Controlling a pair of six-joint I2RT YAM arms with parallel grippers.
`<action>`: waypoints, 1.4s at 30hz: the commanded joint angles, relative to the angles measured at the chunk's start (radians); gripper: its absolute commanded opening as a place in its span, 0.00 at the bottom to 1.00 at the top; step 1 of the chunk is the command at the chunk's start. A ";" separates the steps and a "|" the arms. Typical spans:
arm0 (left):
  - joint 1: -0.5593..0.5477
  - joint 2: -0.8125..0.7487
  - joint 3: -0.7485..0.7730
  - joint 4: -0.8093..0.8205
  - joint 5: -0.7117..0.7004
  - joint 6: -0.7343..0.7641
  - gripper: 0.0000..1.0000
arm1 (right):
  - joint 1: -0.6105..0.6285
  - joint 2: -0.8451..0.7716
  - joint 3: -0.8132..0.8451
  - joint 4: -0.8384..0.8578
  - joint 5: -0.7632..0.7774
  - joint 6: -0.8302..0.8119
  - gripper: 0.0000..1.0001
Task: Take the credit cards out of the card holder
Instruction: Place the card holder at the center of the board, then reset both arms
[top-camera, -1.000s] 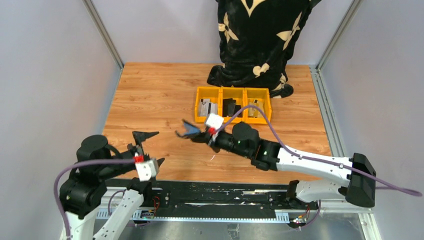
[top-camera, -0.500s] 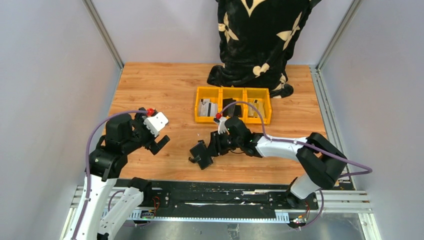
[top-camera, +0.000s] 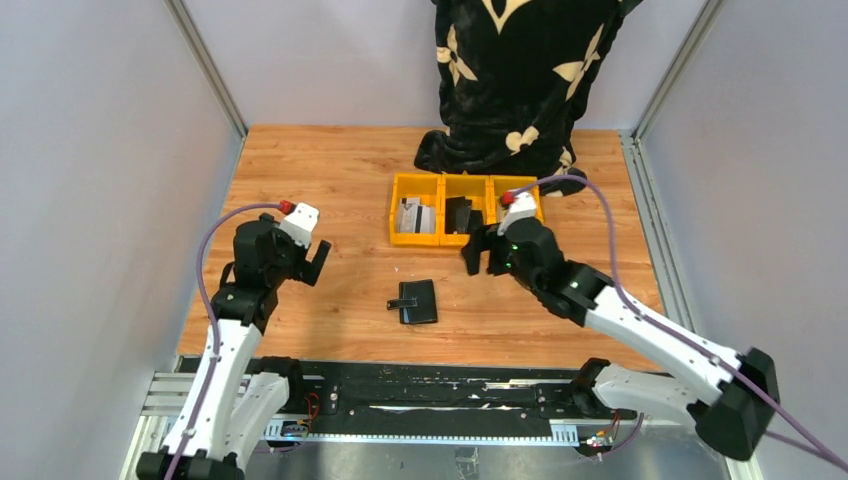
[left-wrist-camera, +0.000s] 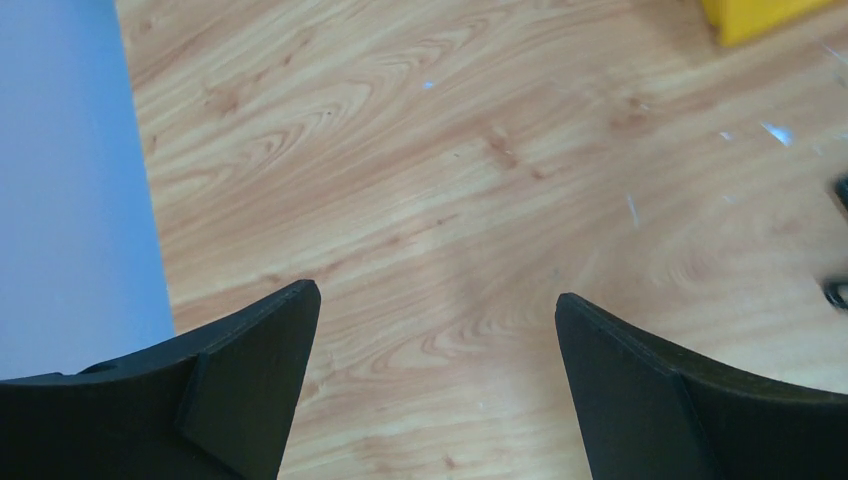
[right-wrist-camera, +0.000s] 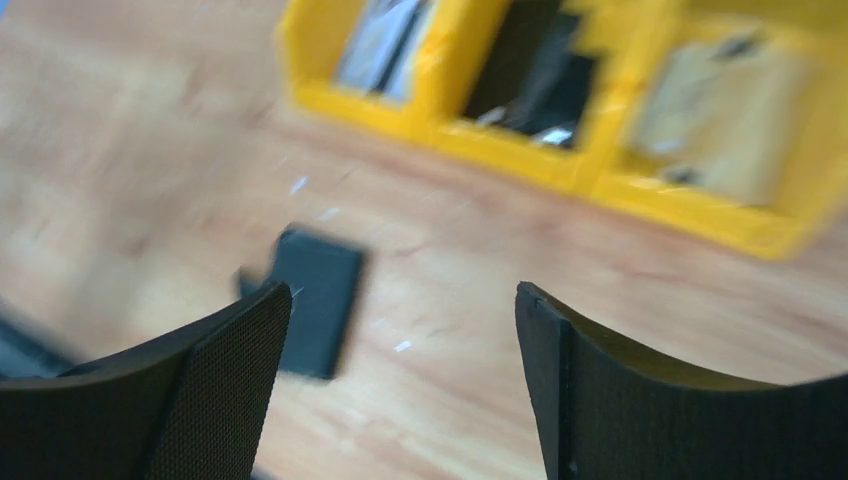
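Observation:
The card holder (top-camera: 416, 301) is a small black wallet lying flat and folded on the wood table, its snap tab pointing left. It shows blurred in the right wrist view as the card holder (right-wrist-camera: 318, 298), just past my left-hand fingertip. My right gripper (top-camera: 481, 258) hangs open and empty above the table, to the right of and beyond the holder, near the bins; its jaws (right-wrist-camera: 403, 292) stand wide. My left gripper (top-camera: 312, 262) is open and empty over bare wood to the holder's left, also seen wide apart (left-wrist-camera: 435, 292). The credit cards are in the left yellow bin.
A row of three yellow bins (top-camera: 466, 181) stands behind the holder, holding grey and black items; they fill the top of the right wrist view (right-wrist-camera: 560, 165). A black patterned cloth (top-camera: 520, 80) hangs at the table's back edge. Grey walls close both sides.
My right gripper opened and let go of the card holder, which now lies on the table. The right arm pulled back toward the bins. The left arm moved down and turned.

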 joint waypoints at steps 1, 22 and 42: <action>0.092 0.079 -0.097 0.292 0.028 -0.110 1.00 | -0.077 -0.127 -0.076 -0.085 0.506 -0.116 0.86; 0.203 0.512 -0.516 1.528 0.161 -0.395 1.00 | -0.744 -0.120 -0.614 0.667 0.668 -0.235 0.85; 0.139 0.676 -0.505 1.641 0.101 -0.346 1.00 | -0.733 0.315 -0.621 1.206 0.221 -0.503 0.79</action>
